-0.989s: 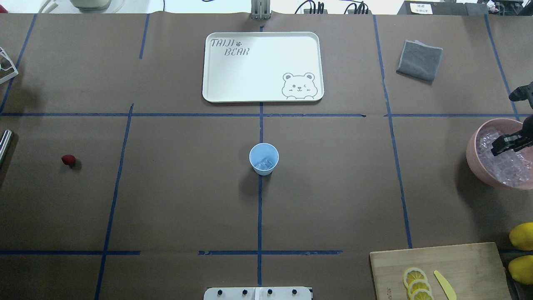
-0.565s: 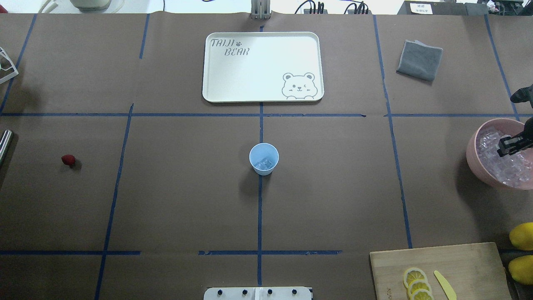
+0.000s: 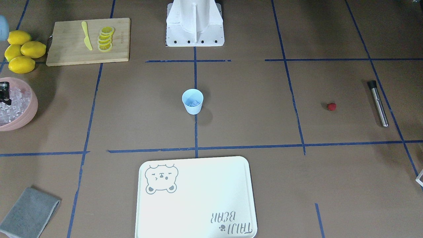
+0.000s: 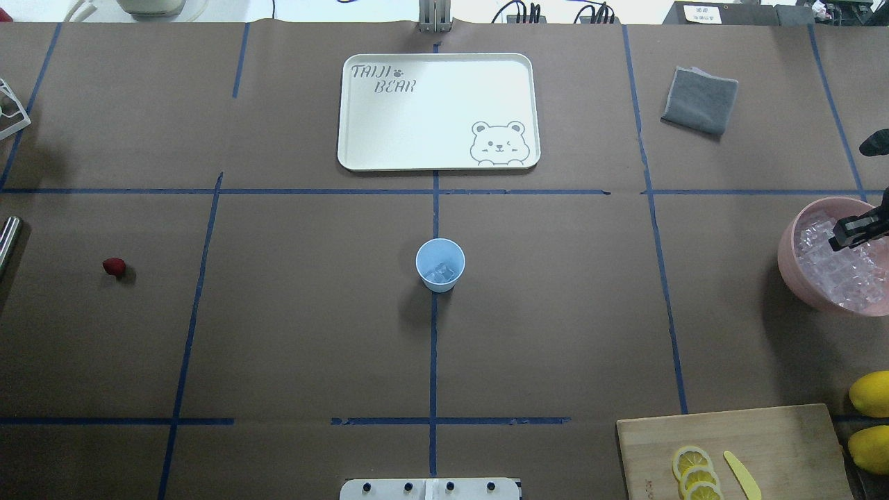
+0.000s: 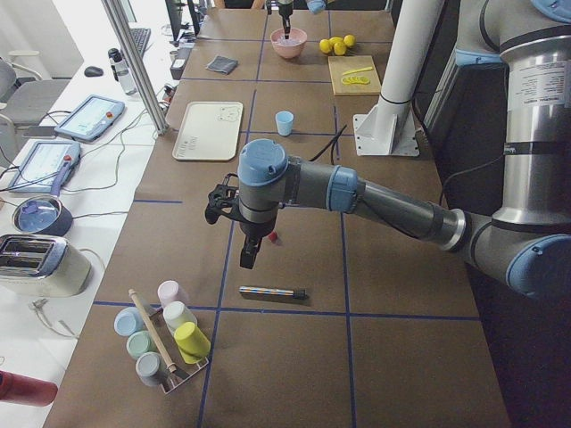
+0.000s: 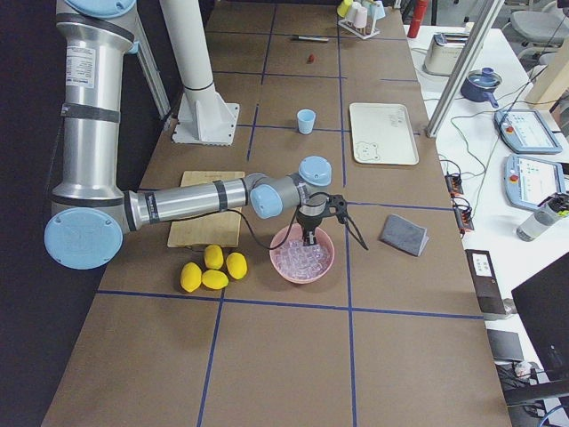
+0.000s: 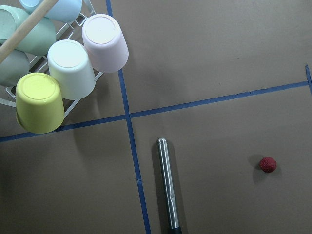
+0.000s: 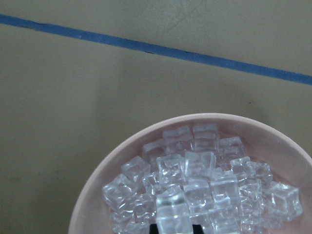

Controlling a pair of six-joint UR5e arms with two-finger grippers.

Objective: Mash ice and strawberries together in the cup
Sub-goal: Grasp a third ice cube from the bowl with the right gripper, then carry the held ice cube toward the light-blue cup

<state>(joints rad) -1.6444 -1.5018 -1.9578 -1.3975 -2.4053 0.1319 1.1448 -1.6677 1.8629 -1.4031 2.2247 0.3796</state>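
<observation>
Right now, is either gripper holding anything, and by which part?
The right gripper seems to pinch one clear ice cube by opposite sides, above the pink bowl. Whether the left gripper holds anything cannot be told.

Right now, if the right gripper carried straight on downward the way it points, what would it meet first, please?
Most likely the ice heaped in the pink bowl; the right gripper hangs directly over it, apparently gripping one cube. Height above the heap is unclear.

Robotics lab, brown paper-covered table (image 4: 312, 333) marked out with blue tape lines (image 4: 433, 347), grey touchscreen teach pendants (image 5: 89, 118) laid alongside.
</observation>
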